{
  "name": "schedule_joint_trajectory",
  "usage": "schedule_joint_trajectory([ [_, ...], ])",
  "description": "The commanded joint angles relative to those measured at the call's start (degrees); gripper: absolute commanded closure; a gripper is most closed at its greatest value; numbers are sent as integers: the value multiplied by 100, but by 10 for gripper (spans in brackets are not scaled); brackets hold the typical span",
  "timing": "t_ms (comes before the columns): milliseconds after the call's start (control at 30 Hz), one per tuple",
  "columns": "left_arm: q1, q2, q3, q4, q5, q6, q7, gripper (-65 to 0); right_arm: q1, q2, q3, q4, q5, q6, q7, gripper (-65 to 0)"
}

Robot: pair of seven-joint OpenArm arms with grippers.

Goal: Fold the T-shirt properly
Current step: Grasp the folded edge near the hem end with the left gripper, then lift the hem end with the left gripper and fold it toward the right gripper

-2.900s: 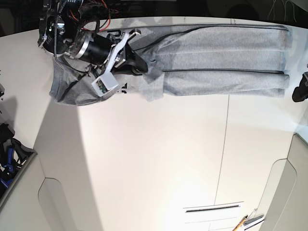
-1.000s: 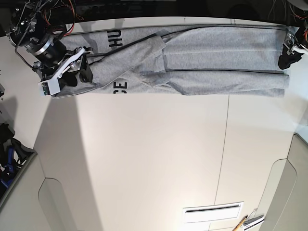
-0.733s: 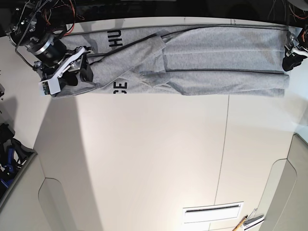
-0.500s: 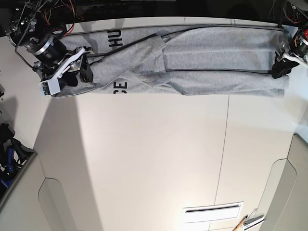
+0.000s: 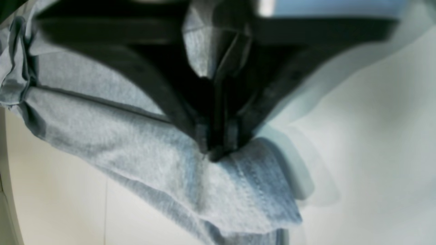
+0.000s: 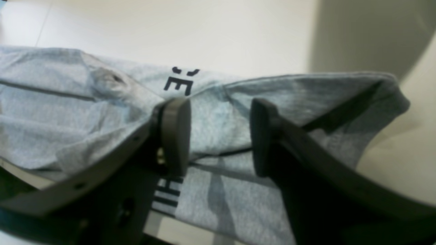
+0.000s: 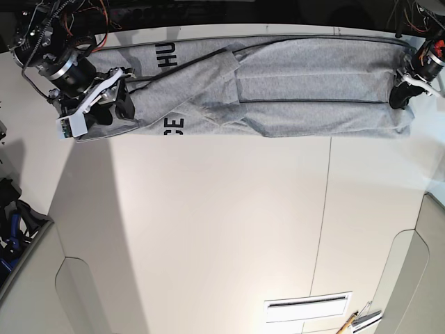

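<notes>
Heather-grey cloth runs in a long band across the far side of the white table: this is the T-shirt, folded lengthwise, with black letters showing near its left end in the base view and a loose flap lying over its middle.

We see the left gripper at the shirt's right end in the base view. Its wrist camera shows the jaws drawn together on a stitched edge of the fabric, which bunches up between them and hangs below in a fold. The picture is blurred, so we cannot tell how many layers are caught.

We find the right gripper at the opposite end, over the lettered part. Its jaws stand apart with grey cloth showing between the pads; we cannot tell whether they touch it.
</notes>
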Motion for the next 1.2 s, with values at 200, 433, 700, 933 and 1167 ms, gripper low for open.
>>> schedule_joint_trajectory([
  [200, 33, -81, -660, 70, -962, 32, 184, 0, 13, 17, 15, 103, 90, 39, 133, -282],
  [433, 33, -81, -1069, 79, -2833, 32, 1355, 0, 15, 17, 15, 103, 90, 37, 136, -282],
  [700, 35, 378, -1067, 470, -3006, 32, 2186, 0, 15, 17, 15, 103, 90, 37, 136, -282],
  [933, 37, 868, -785, 2076, -3006, 32, 2264, 0, 13, 17, 15, 103, 92, 37, 133, -282],
  [1167, 31, 911, 452, 2697, -3006, 32, 2249, 0, 13, 20, 15, 103, 90, 37, 133, -282],
])
